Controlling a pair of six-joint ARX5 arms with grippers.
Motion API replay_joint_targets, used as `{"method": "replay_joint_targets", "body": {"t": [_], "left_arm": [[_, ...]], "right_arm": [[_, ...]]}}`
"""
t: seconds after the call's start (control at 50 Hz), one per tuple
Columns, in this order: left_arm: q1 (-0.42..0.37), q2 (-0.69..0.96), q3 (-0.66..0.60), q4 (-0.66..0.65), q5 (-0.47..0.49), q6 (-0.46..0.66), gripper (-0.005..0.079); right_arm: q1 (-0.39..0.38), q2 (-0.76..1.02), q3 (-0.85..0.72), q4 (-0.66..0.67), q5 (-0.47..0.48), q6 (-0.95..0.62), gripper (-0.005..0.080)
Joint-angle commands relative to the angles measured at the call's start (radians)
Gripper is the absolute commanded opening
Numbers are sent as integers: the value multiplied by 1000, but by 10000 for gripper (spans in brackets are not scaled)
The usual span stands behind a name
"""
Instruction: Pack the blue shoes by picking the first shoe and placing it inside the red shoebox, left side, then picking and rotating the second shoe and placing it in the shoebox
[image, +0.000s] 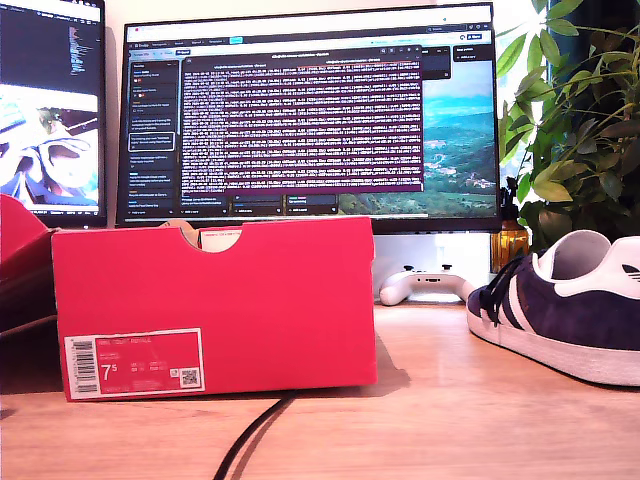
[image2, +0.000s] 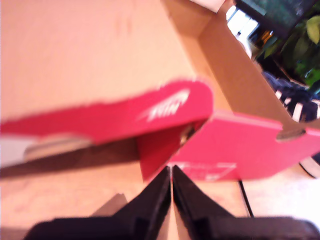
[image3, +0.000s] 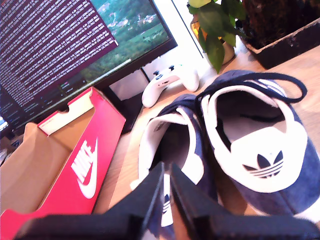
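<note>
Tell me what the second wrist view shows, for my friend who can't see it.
Two blue shoes sit side by side, heels nearest, right under my second end effector. Beside them lies the open red shoebox, with a white game controller and a monitor behind.

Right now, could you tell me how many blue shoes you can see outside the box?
2. Both blue shoes sit side by side on the desk to the right of the red shoebox: the first shoe nearer it, the second shoe farther. The exterior view shows only one, at its right.
</note>
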Motion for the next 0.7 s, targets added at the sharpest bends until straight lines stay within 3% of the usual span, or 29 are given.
{"method": "replay_joint_targets", "body": {"t": [0.0, 0.18, 0.34, 0.54, 0.68], "left_arm": [[-11, 56, -27, 50, -12, -3, -21], [-38, 237, -27, 249, -15, -4, -21], [-72, 409, -26, 439, -14, -13, -21], [-123, 583, -26, 604, -15, -31, -21], [-143, 663, -26, 707, -15, -33, -21]], "right_arm": [[5, -5, 32, 3, -13, -28, 43], [5, 11, 98, -133, -10, -104, 78], [5, 75, 153, -232, -9, -77, 93], [5, 201, 266, -261, -13, -27, 117], [5, 345, 410, -413, -13, -61, 131]]}}
